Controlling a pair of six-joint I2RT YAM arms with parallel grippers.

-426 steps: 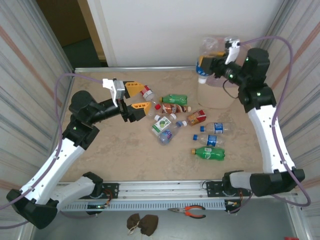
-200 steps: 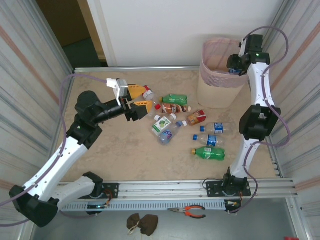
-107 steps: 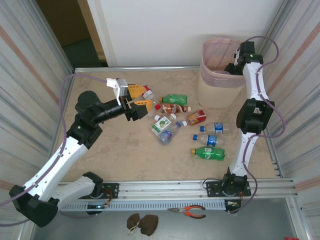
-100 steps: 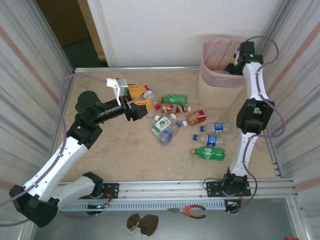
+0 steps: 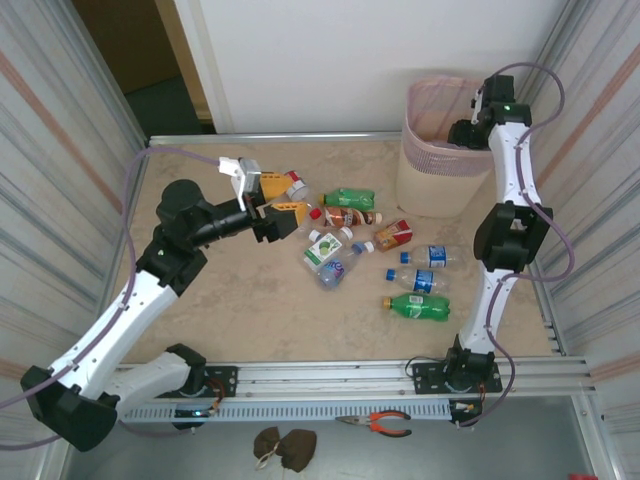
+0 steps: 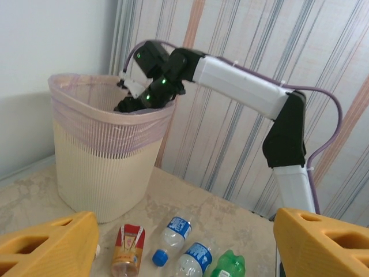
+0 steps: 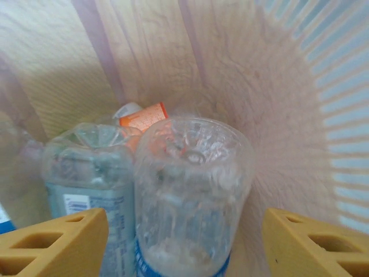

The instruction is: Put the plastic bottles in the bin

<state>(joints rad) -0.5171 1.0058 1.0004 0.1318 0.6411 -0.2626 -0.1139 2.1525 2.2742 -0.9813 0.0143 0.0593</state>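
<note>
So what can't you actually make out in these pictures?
Top view: the rim of the bin hides the fingertips of the right gripper.
Right wrist view: bottles inside are blurred; labels unreadable, count unclear.
Left wrist view: bottom edge cuts off the left gripper and table bottles.

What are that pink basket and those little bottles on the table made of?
The bin looks like matt, finely ribbed plastic, with a filmy liner folded over its rim. The bottles look like glossy see-through plastic, clear or green, with printed labels.
</note>
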